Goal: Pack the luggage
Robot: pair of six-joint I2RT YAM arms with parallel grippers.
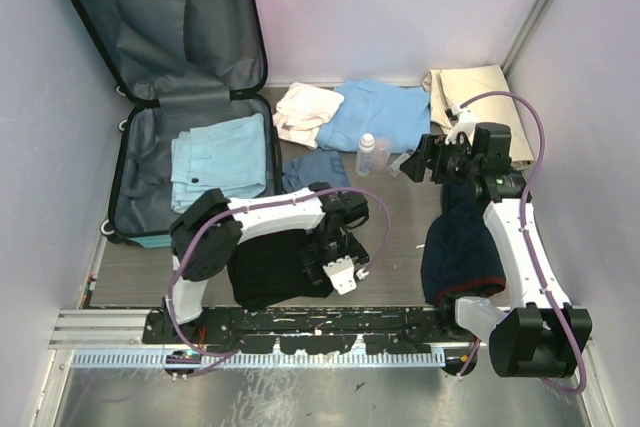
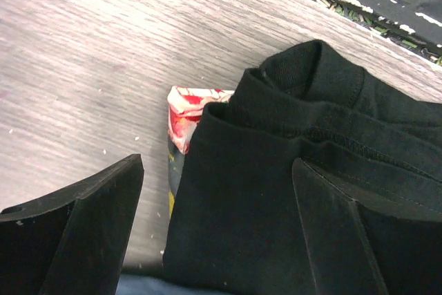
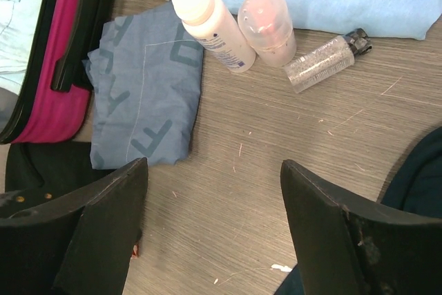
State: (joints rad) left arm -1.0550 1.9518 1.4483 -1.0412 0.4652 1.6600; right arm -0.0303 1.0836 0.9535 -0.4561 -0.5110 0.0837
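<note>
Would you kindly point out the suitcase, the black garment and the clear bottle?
suitcase (image 1: 170, 17), top external view, lid lining.
black garment (image 2: 242, 198), left wrist view, top fold.
clear bottle (image 3: 321, 65), right wrist view, its body.

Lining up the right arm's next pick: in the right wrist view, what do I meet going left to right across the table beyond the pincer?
luggage → folded grey-blue printed cloth → white bottle → pink-capped bottle → small clear bottle with a black cap.
</note>
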